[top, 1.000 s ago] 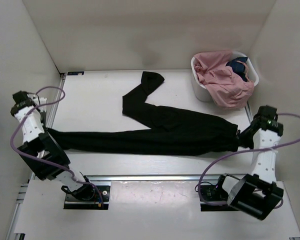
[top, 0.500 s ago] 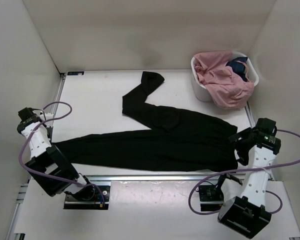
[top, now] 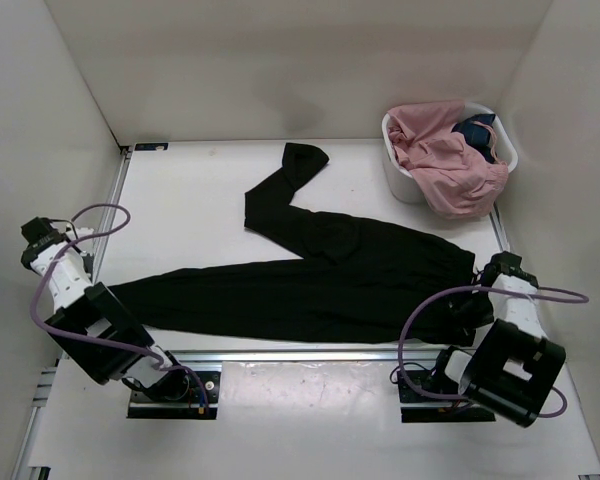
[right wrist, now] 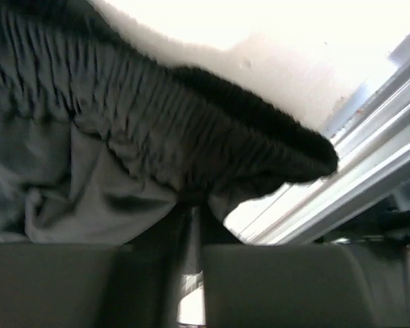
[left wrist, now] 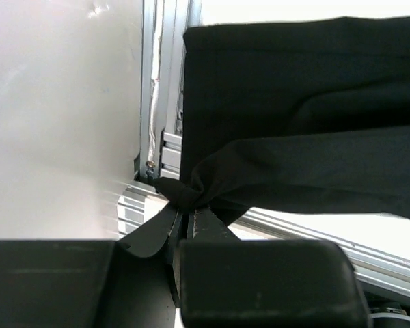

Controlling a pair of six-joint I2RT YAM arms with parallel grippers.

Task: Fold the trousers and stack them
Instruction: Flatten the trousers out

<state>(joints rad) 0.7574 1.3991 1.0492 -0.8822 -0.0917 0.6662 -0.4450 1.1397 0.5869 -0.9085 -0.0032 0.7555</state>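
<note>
The black trousers (top: 320, 285) lie spread across the table, one leg stretched toward the left and the other bent away to the far middle. My left gripper (top: 105, 293) is shut on the hem end of the stretched leg; in the left wrist view its jaws (left wrist: 188, 205) pinch a bunched corner of the cloth (left wrist: 294, 102). At the right end, my right gripper (top: 470, 313) sits at the near corner of the waist. The right wrist view shows its fingers together under the gathered elastic waistband (right wrist: 123, 137), with fabric bunched at their tips (right wrist: 191, 203).
A white basket (top: 398, 180) at the far right holds a pink garment (top: 445, 155) and a small dark blue cloth (top: 477, 130). An aluminium rail (top: 310, 355) runs along the table's near edge, another (top: 115, 200) along the left side. White walls enclose the table.
My right gripper let go of the waist, opened, moved toward the near edge and closed on the near waist corner. The left gripper pulled the leg hem nearer, then slightly left.
</note>
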